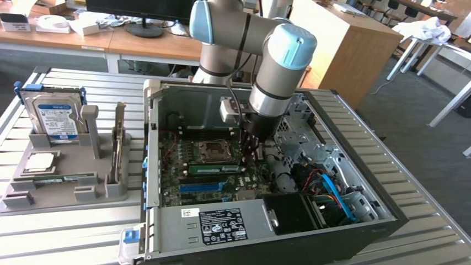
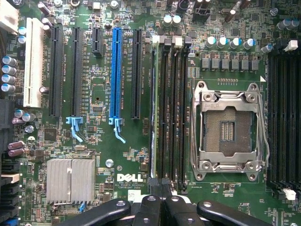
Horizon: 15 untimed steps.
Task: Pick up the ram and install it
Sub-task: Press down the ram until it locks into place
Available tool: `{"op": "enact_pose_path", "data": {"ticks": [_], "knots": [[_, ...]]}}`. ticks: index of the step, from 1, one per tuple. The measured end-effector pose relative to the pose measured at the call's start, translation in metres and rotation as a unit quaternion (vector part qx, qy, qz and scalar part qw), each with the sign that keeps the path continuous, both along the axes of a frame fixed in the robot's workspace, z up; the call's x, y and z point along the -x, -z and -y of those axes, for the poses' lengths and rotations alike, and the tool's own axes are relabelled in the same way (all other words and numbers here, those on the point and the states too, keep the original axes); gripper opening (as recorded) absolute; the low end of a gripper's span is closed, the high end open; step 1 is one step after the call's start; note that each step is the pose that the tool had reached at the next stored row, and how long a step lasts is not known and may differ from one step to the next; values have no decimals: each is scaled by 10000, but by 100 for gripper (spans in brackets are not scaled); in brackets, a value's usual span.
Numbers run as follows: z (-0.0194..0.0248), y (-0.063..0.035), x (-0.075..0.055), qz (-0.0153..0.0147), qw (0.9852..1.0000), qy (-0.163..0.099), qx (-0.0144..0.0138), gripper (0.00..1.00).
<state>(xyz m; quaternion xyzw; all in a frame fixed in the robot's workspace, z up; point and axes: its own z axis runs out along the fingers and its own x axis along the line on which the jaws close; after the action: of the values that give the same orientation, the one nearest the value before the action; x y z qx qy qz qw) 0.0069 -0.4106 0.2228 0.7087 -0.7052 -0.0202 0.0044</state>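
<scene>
The ram (image 2: 153, 117) stands in the memory slot nearest the expansion slots, seen edge-on as a thin pale strip. In the exterior view the ram (image 1: 213, 168) is a green stick lying along the motherboard just below the processor socket (image 1: 215, 149). My gripper (image 2: 160, 184) is shut, fingertips together over one end of that slot row, with nothing visible between them. From outside, the gripper (image 1: 248, 157) reaches down into the open computer case (image 1: 383, 221), right beside the ram's end.
An empty processor socket (image 2: 229, 129) lies beside the memory slots, with a blue expansion slot (image 2: 115, 70) and a heatsink (image 2: 70, 181) on the other side. At the exterior view's left, a grey holder (image 1: 22, 196) carries a hard drive (image 1: 55, 118), a processor chip (image 1: 41, 161) and another green stick (image 1: 63, 178).
</scene>
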Motion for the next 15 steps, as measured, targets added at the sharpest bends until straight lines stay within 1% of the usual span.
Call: {"op": "enact_pose_path", "data": {"ticks": [3, 4, 5, 15], "knots": [[-2, -13, 0, 2, 10000, 0, -8, 10], [-1, -30, 0, 1, 10000, 1, -4, 10], [0, -49, 0, 0, 10000, 1, 0, 10], [0, -255, 0, 0, 10000, 0, -1, 10]]}}
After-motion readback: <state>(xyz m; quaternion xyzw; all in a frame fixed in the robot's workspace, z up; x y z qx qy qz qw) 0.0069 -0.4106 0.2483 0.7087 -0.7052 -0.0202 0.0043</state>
